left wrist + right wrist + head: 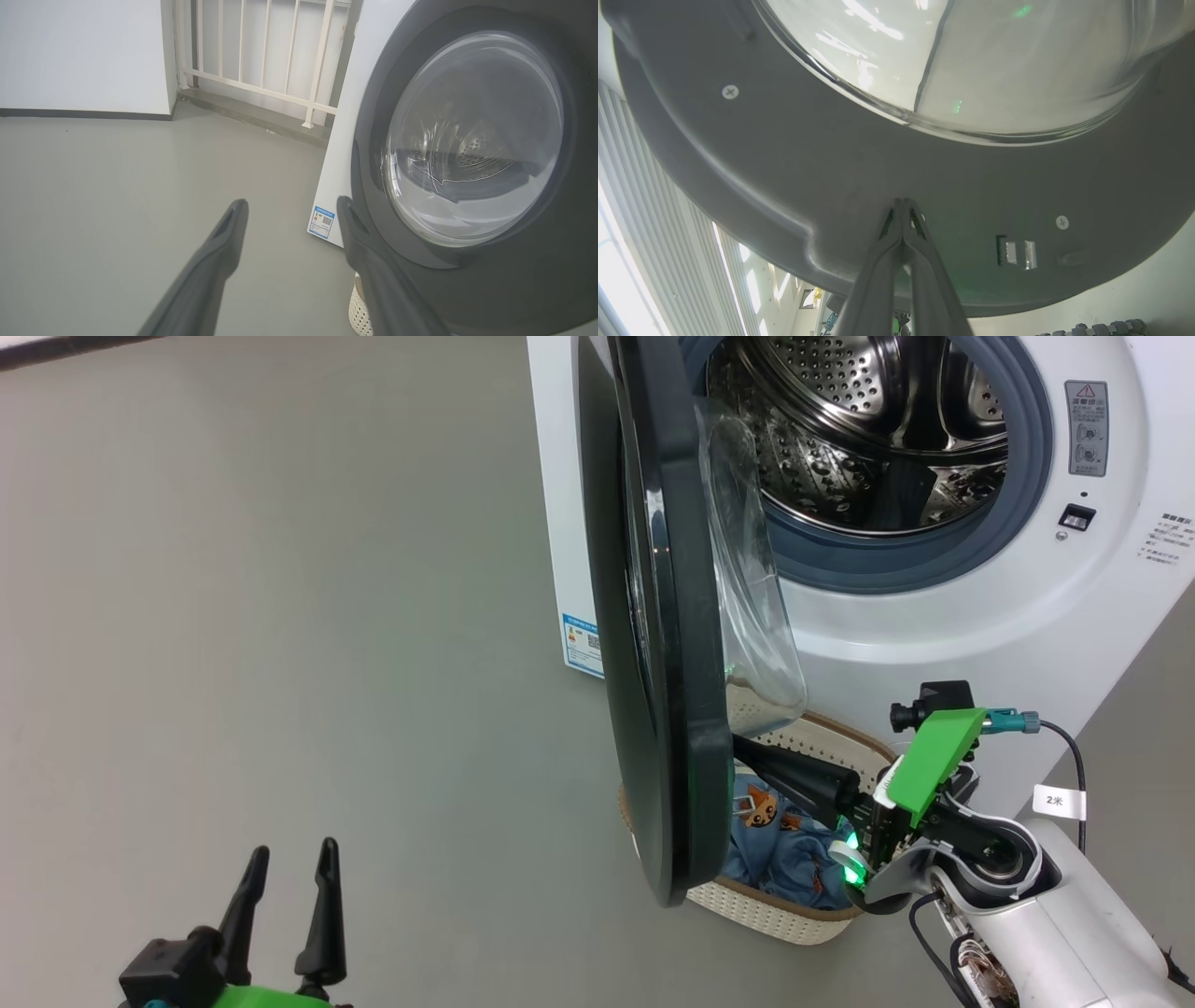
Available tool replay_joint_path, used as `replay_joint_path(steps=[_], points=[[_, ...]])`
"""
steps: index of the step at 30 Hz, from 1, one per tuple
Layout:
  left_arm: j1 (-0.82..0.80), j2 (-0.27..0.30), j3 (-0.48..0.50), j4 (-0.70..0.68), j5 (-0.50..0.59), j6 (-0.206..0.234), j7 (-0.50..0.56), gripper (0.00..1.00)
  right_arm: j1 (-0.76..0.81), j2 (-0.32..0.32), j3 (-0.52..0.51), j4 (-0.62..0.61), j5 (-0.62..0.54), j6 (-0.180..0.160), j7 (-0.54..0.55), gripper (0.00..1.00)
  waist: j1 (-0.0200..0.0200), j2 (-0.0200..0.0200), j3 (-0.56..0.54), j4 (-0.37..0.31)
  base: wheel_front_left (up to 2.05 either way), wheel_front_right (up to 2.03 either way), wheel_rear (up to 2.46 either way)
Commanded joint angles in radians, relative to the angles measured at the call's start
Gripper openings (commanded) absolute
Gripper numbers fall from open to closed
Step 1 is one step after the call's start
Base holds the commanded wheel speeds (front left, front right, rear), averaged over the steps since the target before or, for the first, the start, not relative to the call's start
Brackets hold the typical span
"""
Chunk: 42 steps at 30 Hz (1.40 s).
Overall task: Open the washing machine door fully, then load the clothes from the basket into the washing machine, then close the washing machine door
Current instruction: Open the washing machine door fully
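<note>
The white washing machine (934, 616) stands at the upper right with its steel drum (859, 420) exposed. The washing machine door (653, 616) hangs partly open, edge-on to the head view. Beneath it sits the cream basket (775, 919) with the light blue printed clothes (794, 854) inside. My right gripper (747, 751) reaches over the basket to the door's inner side. It is shut on nothing, tips (902, 205) pressed against the door's grey inner rim (784, 163) below the glass dome (994, 56). My left gripper (291, 851) is open over bare floor at the lower left, facing the door's outer face (373, 116).
Grey floor (280, 616) spreads to the left of the machine. A white railing (261, 88) and a white wall (84, 51) stand behind it. A blue label (322, 221) marks the machine's front panel. A black cable with a white tag (1060, 801) trails from my right forearm.
</note>
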Motion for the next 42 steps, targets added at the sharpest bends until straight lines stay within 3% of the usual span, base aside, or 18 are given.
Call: replay_joint_path(steps=[1,10,15,16,17,18,19,29,42], points=[[-0.010,0.018,0.036,-0.031,0.008,0.006,-0.006,1.00,-0.026,0.015,0.013,-0.021,-0.007,0.006,0.010,0.00,0.0000,0.0000,0.000,-0.001,0.00,0.00,0.00],[-0.017,0.014,0.026,-0.021,0.011,0.005,-0.006,1.00,-0.016,0.015,-0.020,-0.013,-0.015,0.006,-0.014,0.00,0.0000,0.0000,-0.013,-0.010,0.00,0.00,0.00],[-0.020,0.025,0.019,-0.006,0.007,0.003,-0.006,1.00,-0.007,0.019,-0.040,-0.024,-0.024,0.006,-0.039,0.00,0.0000,0.0000,-0.034,-0.049,0.00,0.00,0.00],[-0.021,0.026,0.018,-0.006,0.006,0.003,-0.006,1.00,-0.006,0.019,-0.043,-0.027,-0.028,0.006,-0.044,0.09,0.0000,0.0000,-0.037,-0.060,0.00,0.00,0.00],[-0.021,0.027,0.017,-0.006,0.006,0.003,-0.006,1.00,-0.005,0.020,-0.046,-0.030,-0.031,0.006,-0.050,0.42,0.0000,0.0000,-0.039,-0.070,0.00,0.00,0.00],[-0.021,0.027,0.016,-0.007,0.005,0.003,-0.006,1.00,-0.003,0.020,-0.048,-0.034,-0.035,0.006,-0.055,0.84,0.0000,0.0000,-0.041,-0.083,0.00,0.00,0.00],[-0.021,0.028,0.016,-0.008,0.005,0.003,-0.006,1.00,-0.002,0.019,-0.048,-0.040,-0.039,0.006,-0.058,1.00,0.0000,0.0000,-0.042,-0.095,0.00,0.00,0.00],[-0.017,0.027,0.015,-0.030,0.006,0.012,-0.006,1.00,0.017,-0.015,-0.065,-0.157,-0.135,0.006,-0.152,1.00,0.0000,0.0000,-0.042,-0.216,0.00,0.00,0.00],[-0.003,0.029,0.017,-0.057,0.007,0.023,-0.006,1.00,0.150,-0.089,0.003,-0.363,-0.377,0.006,-0.397,1.00,0.0000,0.0000,-0.055,-0.354,0.00,0.00,0.00]])
